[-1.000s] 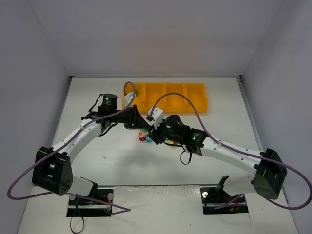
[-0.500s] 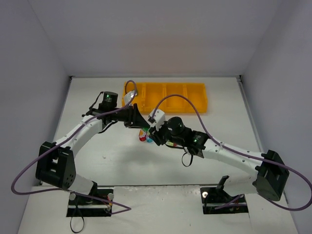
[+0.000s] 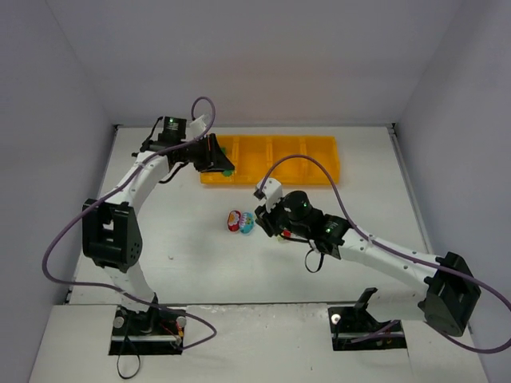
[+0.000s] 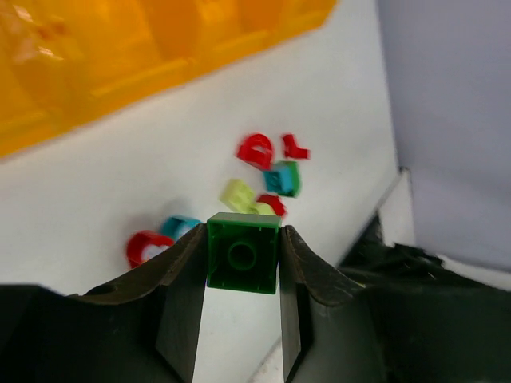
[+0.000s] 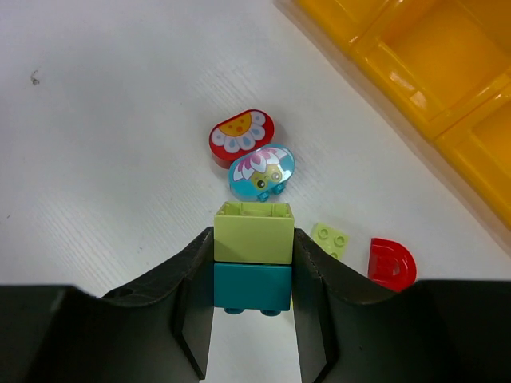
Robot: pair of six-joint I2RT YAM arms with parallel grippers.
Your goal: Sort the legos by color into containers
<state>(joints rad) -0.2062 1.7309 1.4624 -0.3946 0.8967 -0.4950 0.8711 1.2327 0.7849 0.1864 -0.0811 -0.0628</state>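
In the left wrist view the tray is blurred and cut off.

The orange four-compartment tray lies flat. The left gripper clamps a green brick over its left end. The right gripper clamps a lime brick stacked on a teal brick. A red oval, blue oval, lime plate and red arch lie loose nearby.

One tray with four compartments is counted. From the right wrist, two red pieces, one teal piece, one lime plate, one lime brick and one teal brick are counted. From the left wrist, one dark green brick is counted.
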